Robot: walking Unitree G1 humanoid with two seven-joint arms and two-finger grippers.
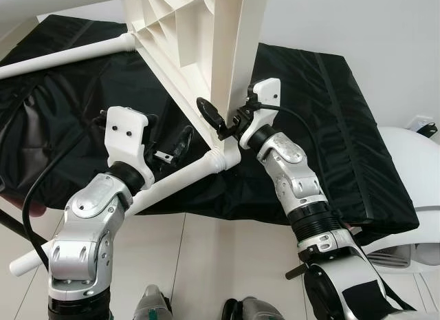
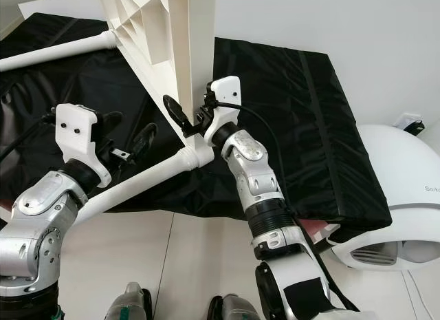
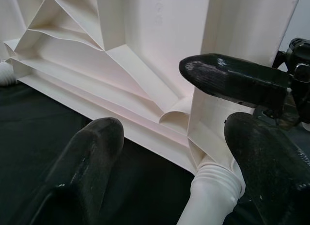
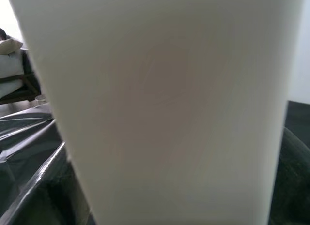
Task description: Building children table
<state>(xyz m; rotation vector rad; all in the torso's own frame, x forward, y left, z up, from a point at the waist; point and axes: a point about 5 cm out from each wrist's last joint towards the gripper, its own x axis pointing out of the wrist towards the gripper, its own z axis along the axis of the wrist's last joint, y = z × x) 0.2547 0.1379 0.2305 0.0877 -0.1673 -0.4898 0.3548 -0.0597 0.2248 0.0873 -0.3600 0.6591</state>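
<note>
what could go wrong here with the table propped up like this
The white tabletop stands tilted on edge over the black mat, held at its rim by the right gripper; if that hold slips, it could tip. The left gripper sits open beside the leg at its socket, not gripping, so the leg may sag or twist loose.

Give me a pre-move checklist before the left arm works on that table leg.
1. Right gripper clamped on the white table top's edge: ok, fingers either side of the panel.
2. Left gripper open beside the near table leg: ok, fingers spread, not touching it.
3. Near leg seated in its corner socket: cannot tell, ribbed collar meets the socket but depth is hidden.
4. Far table leg attached: ok, joined at its corner.
5. Black mat under the work: ok.
</note>
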